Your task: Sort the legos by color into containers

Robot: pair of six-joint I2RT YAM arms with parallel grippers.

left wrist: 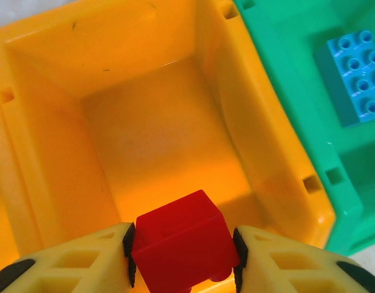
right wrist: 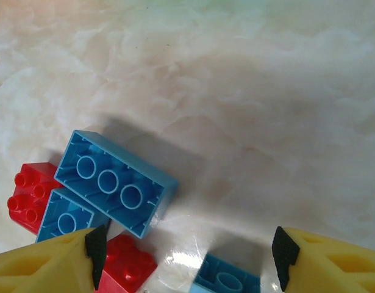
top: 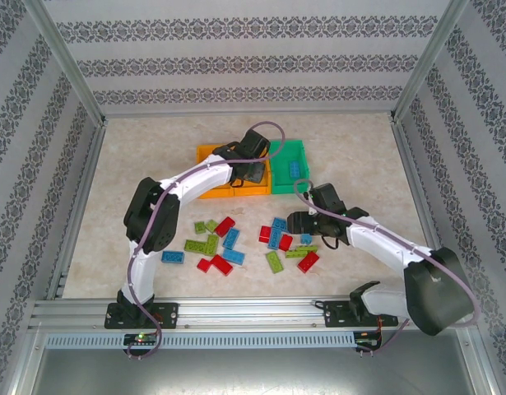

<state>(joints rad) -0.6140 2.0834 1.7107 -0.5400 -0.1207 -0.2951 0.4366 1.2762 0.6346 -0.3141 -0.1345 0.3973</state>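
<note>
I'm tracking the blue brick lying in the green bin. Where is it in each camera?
Top external: blue brick inside the green bin, upper centre.
Left wrist: the brick at upper right, beyond the red brick in the left pincer.
Right wrist: aimed at loose bricks on the table.
Shared landmark: the green bin beside the orange bin.

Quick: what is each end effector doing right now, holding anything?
Left end effector: closed on a small red plastic brick, above the orange plastic bin.
Right end effector: open, empty, above a blue plastic brick.
</note>
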